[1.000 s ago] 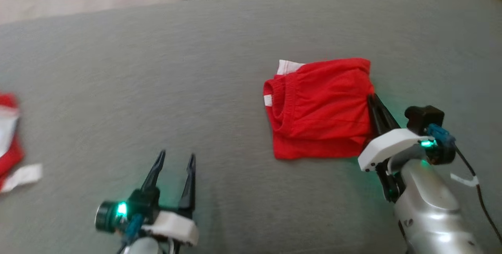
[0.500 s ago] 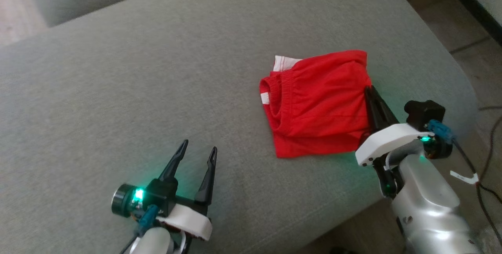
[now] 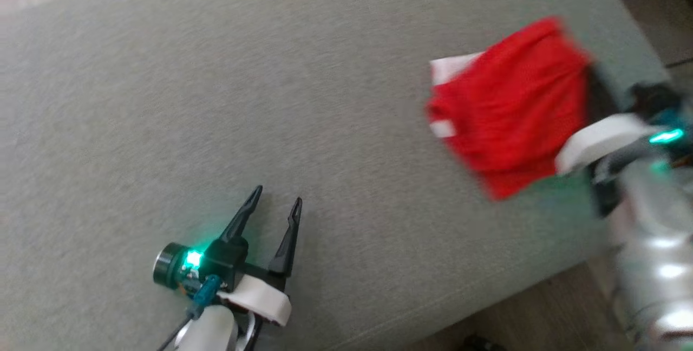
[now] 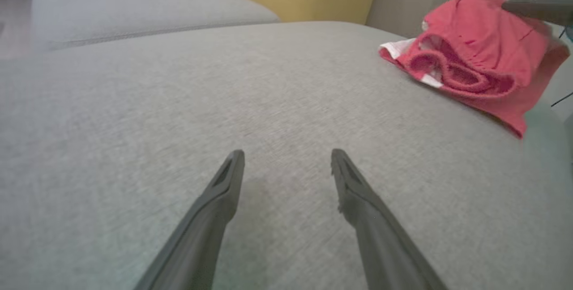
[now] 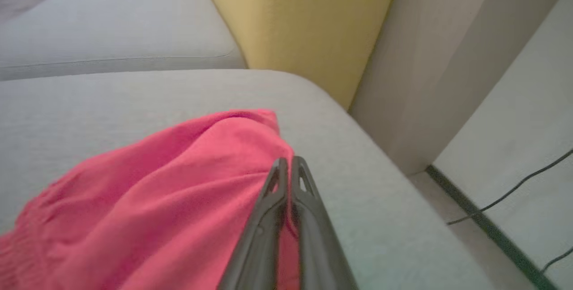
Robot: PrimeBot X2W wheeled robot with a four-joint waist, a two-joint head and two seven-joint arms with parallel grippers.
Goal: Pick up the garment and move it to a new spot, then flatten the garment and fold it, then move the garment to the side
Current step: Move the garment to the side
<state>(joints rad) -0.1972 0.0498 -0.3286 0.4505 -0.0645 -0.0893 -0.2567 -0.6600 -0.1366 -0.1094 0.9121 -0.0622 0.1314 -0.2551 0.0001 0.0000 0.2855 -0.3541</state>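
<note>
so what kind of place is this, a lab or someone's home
Most likely a home living room: the work surface is a grey fabric sofa seat, a yellow upholstered cushion stands next to it, and the item being handled is a folded red garment.

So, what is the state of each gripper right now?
Left gripper: open, holding nothing.
Right gripper: closed on the edge of the red garment.
</note>
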